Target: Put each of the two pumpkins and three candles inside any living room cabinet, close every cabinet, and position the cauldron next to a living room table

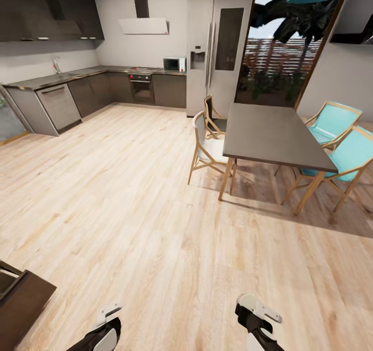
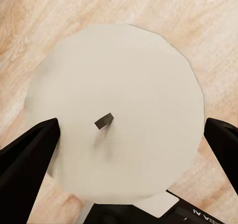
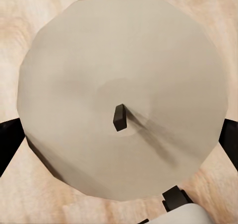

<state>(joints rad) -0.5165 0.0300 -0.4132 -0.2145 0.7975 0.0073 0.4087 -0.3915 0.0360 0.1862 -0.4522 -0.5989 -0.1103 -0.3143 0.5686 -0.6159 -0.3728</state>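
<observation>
Here we are, rolling over the pale wood floor (image 1: pixel 155 226), and the grey-topped desk (image 1: pixel 274 133) stands ahead with nothing on it. Two turquoise chairs (image 1: pixel 342 143) sit at the desk's right side and two pale wooden chairs (image 1: pixel 207 143) are tucked in at its left. Beyond the desk rises the steel fridge (image 1: pixel 217 45), and well off to the desk's left runs the dark kitchen counter (image 1: pixel 77 76). A dark-brown wooden corner (image 1: pixel 20 299) pokes in well apart from the desk, on the robot's near left (too little of it shows to say what it is).

Both arms ride low, the left arm (image 1: pixel 106 333) and the right arm (image 1: pixel 256 322), both well short of the desk.

In the left wrist view, the left pincer (image 2: pixel 130 127) is pinching the first candle (image 2: pixel 119 75), one black finger at each side of the cream disc. We see the candle end-on, its long axis running straight away from the camera toward the floor, the short dark wick (image 2: pixel 104 120) leaning over.

It's the same in the right wrist view: the right pincer (image 3: pixel 121 134) is clamped on the second candle (image 3: pixel 124 55), fingers at opposite edges. This one is also seen end-on with its stubby wick (image 3: pixel 119 117) toward the camera and wood floor behind.
</observation>
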